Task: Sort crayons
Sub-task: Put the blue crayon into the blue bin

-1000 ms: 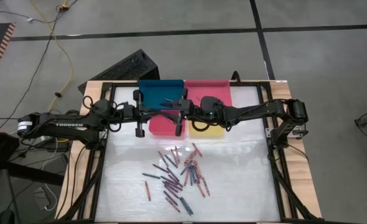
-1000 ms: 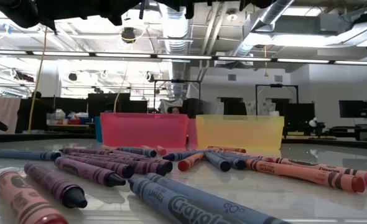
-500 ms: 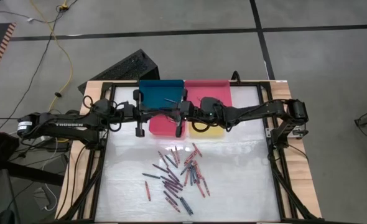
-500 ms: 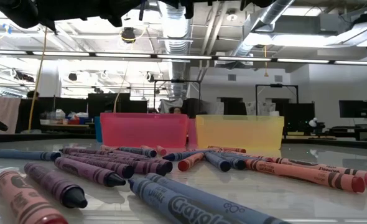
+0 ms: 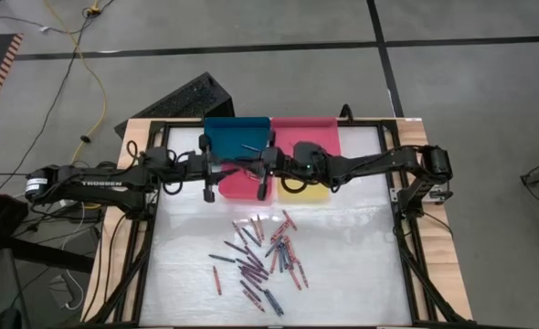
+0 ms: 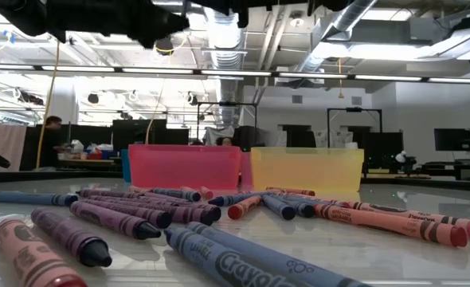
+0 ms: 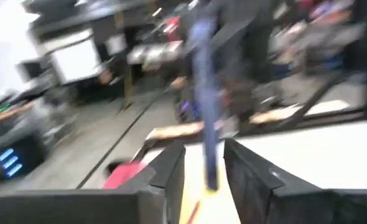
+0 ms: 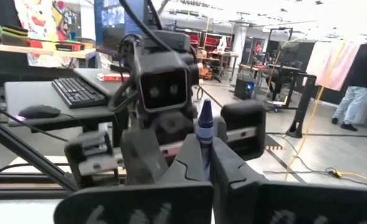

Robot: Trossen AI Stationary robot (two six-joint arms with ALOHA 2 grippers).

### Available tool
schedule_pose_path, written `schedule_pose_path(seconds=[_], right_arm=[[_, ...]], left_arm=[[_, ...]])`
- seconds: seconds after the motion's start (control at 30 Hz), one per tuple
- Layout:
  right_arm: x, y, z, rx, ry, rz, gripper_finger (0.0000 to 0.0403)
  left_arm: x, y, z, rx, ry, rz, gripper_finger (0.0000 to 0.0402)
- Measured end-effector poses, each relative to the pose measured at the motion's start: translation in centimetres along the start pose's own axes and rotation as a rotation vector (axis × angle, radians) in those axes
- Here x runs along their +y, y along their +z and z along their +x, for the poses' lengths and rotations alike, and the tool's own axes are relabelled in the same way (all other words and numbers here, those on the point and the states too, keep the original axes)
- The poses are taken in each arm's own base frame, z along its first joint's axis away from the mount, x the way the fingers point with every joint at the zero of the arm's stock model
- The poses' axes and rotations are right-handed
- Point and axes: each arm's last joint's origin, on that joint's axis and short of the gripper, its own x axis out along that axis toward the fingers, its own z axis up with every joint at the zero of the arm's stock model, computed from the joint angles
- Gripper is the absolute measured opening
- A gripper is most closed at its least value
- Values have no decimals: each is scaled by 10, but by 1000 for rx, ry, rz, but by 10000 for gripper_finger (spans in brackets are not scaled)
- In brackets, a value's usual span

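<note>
A blue crayon (image 8: 204, 132) stands upright in the air above the trays, with my right gripper (image 8: 206, 163) shut on it. My left gripper (image 7: 203, 169) faces it from the table's left. Its open fingers stand on either side of the same crayon (image 7: 204, 106) without touching it. In the high view the two grippers (image 5: 236, 167) (image 5: 249, 168) meet over the red tray (image 5: 237, 185). Many more crayons (image 5: 260, 256) lie loose on the table's middle. One dark crayon (image 5: 249, 144) lies in the blue tray (image 5: 224, 137). My right gripper pinches the blue crayon's wrapped shaft (image 8: 205, 148) between its two fingers, below the pointed tip. The fingers come level from the table's right and lie across the crayon. The crayon stands upright with its tip up, lifted clear of trays and table.
Four trays stand in a block at the table's far side: blue, pink (image 5: 308, 135), red and yellow (image 5: 317, 191). The loose crayons spread toward the near edge (image 6: 139, 215). A person (image 8: 364, 81) stands in the room beyond.
My left gripper has tipped downward a little where it meets the right one. The blue crayon has stayed in place between the two grippers above the trays.
</note>
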Motion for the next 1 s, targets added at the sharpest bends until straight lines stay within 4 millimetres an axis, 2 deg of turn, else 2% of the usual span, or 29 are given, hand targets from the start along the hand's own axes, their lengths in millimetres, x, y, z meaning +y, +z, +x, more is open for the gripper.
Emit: schedule_pose_path(seconds=[0.1, 0.23, 0.4, 0.7, 0.83, 1.0], right_arm=[[-5, -5, 0, 52, -43, -20, 1], [-19, -17, -1, 183, -194, -52, 1], [-51, -38, 3, 272, -309, -16, 0], [-111, -111, 22, 452, -367, 166, 0], [-130, -117, 32, 530, -378, 208, 0], [-142, -120, 47, 702, -374, 220, 1]], left_arm=[[2, -7, 0, 93, 107, 17, 128], [5, -18, -3, 248, 260, 49, 150], [6, -28, -6, 367, 355, 44, 159], [5, -33, -8, 416, 356, -5, 160], [4, -34, -8, 423, 358, -37, 160], [4, -35, -9, 432, 356, -45, 160]])
